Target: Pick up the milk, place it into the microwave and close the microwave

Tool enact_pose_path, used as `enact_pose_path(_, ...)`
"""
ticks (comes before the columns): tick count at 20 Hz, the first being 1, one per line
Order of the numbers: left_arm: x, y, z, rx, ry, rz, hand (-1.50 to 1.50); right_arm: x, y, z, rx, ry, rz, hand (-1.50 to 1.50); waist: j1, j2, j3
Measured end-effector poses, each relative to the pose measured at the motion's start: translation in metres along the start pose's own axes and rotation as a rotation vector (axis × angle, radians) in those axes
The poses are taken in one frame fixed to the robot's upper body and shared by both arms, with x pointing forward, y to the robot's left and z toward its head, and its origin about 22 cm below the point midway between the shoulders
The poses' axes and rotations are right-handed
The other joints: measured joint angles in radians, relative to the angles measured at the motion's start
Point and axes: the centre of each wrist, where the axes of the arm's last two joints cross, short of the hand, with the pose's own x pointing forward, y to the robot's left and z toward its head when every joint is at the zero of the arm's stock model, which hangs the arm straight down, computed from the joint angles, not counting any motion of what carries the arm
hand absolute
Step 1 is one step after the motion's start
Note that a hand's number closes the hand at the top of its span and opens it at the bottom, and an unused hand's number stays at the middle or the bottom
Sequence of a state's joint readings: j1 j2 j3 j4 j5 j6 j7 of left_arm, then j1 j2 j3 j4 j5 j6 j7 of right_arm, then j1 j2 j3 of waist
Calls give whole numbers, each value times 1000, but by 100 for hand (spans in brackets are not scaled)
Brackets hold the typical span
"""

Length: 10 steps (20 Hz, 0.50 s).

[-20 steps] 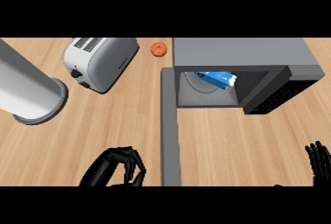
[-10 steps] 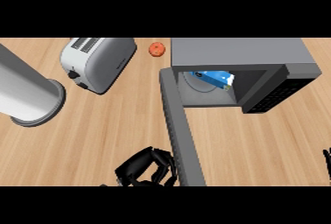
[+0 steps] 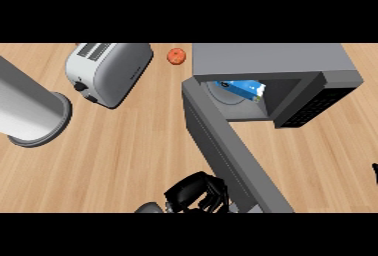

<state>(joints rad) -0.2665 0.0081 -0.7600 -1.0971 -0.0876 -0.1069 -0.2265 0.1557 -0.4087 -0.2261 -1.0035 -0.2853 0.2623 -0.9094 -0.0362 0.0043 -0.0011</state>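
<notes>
Door (image 3: 232, 155) swung further toward the microwave (image 3: 280, 62) by the curled, empty left hand (image 3: 196, 192).
One milk carton (image 3: 244, 88) is seen inside; one toaster (image 3: 107, 70) near the counter's far edge.

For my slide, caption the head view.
Blue milk carton inside grey microwave; curled left hand beside its half-open door.

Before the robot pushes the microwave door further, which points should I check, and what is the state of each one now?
1. Milk inside the microwave: ok.
2. Door shut: not ok, it stands part open.
3. Left hand at the door's outer face, near its free end: ok.
4. Left hand holds nothing: ok, fingers curled.
5. Right hand out of the door's way: ok, at the right edge.
6. Toaster away from the door: ok.
</notes>
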Motion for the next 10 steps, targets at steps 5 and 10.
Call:
enact_pose_path(5, 1, -12, -8, 53, -28, 3, -150, 9, 7, -19, 56, -39, -33, -150, -24, 5, -1)
enact_pose_path(10, 8, -22, -17, 95, -52, 14, -150, 18, 15, -35, 95, -77, -66, -150, -56, 9, -2)
